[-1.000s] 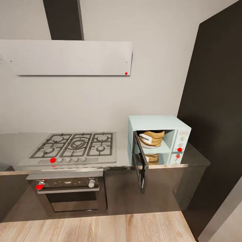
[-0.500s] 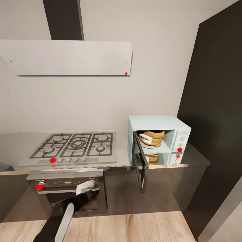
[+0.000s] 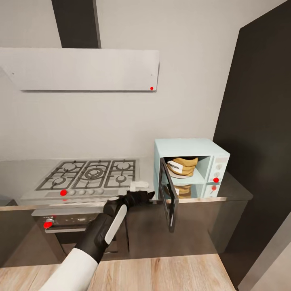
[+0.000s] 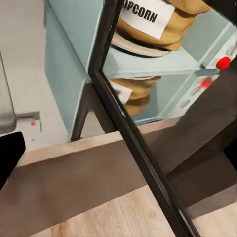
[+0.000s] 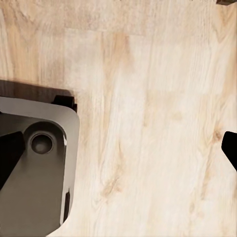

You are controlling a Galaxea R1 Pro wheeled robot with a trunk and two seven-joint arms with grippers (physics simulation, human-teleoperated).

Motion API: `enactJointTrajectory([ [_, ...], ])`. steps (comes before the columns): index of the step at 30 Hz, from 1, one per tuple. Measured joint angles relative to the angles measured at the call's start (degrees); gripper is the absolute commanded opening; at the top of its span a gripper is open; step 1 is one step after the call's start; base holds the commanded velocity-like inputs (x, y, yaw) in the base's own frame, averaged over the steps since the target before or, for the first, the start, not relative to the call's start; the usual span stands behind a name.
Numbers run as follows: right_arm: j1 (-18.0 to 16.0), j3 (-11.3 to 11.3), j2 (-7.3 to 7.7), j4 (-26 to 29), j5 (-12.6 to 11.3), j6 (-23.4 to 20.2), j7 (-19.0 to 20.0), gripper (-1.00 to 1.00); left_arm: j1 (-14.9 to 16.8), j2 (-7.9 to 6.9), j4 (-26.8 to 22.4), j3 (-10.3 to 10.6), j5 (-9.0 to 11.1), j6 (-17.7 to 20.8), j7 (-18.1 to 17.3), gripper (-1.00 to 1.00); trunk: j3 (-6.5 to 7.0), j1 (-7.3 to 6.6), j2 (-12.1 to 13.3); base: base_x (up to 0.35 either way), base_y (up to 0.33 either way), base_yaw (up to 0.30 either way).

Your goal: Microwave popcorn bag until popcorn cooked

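Overhead, a hood [image 3: 81,68] spans the hob [image 3: 91,174] set into the countertop [image 3: 236,190].

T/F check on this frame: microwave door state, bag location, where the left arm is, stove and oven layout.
1. The pale mint-blue microwave has its dark glass door swung open. True.
2. The tan burlap popcorn bag lies on the grey glossy countertop beside the gas hob. False: it sits inside the microwave.
3. The left gripper is near the open door's edge. True.
4. The built-in black oven is above the gas hob. False: it is below.
5. The bag's white label reads "POPCORN". True.
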State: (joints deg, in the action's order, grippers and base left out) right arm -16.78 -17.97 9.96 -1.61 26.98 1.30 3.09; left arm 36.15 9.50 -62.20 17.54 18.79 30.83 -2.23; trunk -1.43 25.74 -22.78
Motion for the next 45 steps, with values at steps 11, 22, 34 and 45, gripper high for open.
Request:
enactJointTrajectory([
  [11,0.0,-0.09,0.02,0.0,-0.36,0.06,-0.03,1.0,0.01,-0.36,-0.37,0.27,0.38,-0.86,0.03,1.0,0.0,-0.01,0.0,0.108,0.0,0.0],
  [22,0.0,-0.17,-0.06,0.01,-0.55,-0.1,-0.02,1.0,0.03,-1.0,-0.58,0.39,0.93,2.3,-6.34,1.0,0.51,0.0,-0.03,0.006,0.0,-0.139],
  [34,-0.03,-0.17,-0.14,-0.02,-0.54,-0.01,-0.02,1.0,0.05,-4.21,-0.27,0.24,0.15,2.81,-25.3,1.0,1.23,0.01,-0.1,0.0,0.0,-0.175],
  [45,-0.03,-0.67,0.05,0.02,-4.08,-0.05,-0.11,1.0,0.05,-2.36,-0.19,0.61,-0.08,0.44,-18.91,1.0,1.96,0.01,-0.1,0.0,0.0,-0.184],
])
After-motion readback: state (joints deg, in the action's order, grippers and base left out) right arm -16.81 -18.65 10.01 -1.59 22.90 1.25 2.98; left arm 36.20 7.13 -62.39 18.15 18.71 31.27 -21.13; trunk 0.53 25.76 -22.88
